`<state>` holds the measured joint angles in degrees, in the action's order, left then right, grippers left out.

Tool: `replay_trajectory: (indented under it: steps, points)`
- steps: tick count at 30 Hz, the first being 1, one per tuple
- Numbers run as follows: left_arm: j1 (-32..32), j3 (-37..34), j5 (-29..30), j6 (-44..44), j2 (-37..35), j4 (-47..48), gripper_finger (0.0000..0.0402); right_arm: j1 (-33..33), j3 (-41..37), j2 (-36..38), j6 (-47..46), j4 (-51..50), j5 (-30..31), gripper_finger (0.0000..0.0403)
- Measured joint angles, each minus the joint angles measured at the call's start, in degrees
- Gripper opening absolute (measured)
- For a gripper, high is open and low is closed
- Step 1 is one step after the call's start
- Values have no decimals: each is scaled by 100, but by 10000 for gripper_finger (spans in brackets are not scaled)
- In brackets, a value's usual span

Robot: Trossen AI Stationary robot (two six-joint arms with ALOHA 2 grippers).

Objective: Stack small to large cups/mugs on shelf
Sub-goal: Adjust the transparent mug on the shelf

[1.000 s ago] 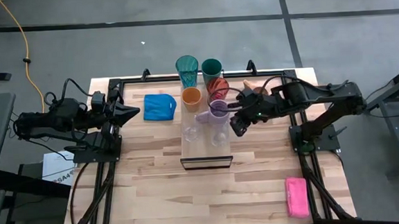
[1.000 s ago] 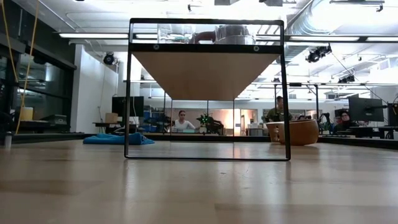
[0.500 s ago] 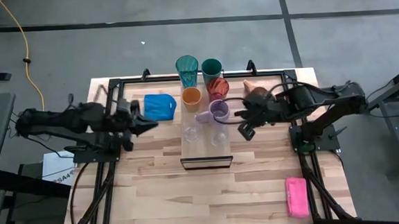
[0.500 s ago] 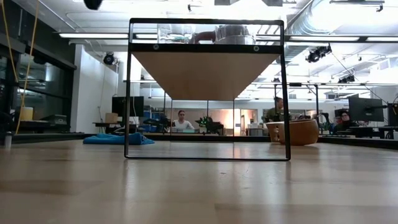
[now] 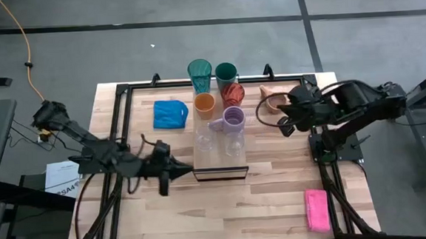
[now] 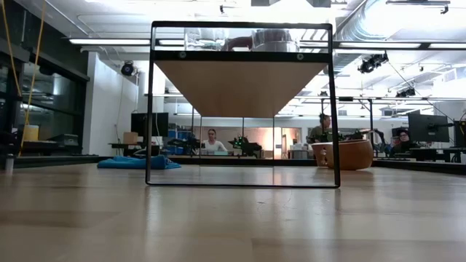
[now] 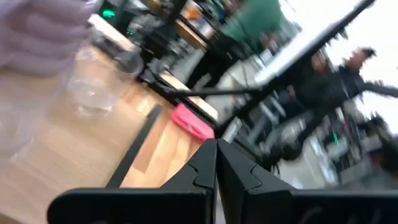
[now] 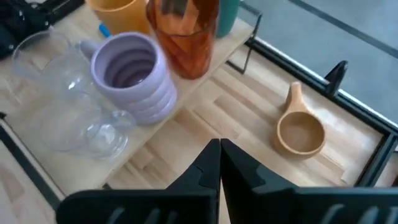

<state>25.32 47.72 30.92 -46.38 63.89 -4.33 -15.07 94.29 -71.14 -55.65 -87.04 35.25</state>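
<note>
The shelf (image 5: 219, 162) stands in the middle of the table; its plank shows from below in the low view (image 6: 240, 87). On it stand a teal tumbler (image 5: 200, 74), a dark green cup (image 5: 226, 74), an orange cup (image 5: 205, 104), a red cup (image 5: 233, 94), a lavender mug (image 5: 233, 118) and two clear glasses (image 5: 205, 141) (image 5: 234, 144). A tan wooden bowl with a handle (image 5: 271, 97) sits on the table to the shelf's right. My left gripper (image 5: 177, 168) is shut, by the shelf's near left corner. My right gripper (image 5: 283, 124) is shut, right of the lavender mug (image 8: 134, 74).
A blue cloth (image 5: 170, 113) lies left of the shelf, and a pink sponge (image 5: 316, 209) at the near right. Black frame rails run along the table's left and right sides. People sit in the room beyond the table (image 6: 213, 142).
My left gripper has swung from beside the blue cloth toward the table's near edge and rightward, reaching the shelf's near left corner. My right gripper has drawn back from the lavender mug toward the table's right edge and has shut. The cups have stayed in place.
</note>
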Motion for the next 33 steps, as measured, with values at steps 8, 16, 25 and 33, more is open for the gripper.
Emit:
replay_trajectory:
  steps: [8,16,25,33]
  points:
    - [-384,0,439,-1865,852,-502,0,4,-1405,851,-346,967,-119,0]
    - [-1049,0,-164,-2828,1024,36,0,4,-2089,1371,-322,1868,-204,0]
    - [-1420,0,-404,-3194,1037,655,0,4,-2086,1393,-195,2049,-204,0]
    - [-1495,0,-273,-3308,1036,829,0,4,-2080,1393,-193,2054,-204,0]
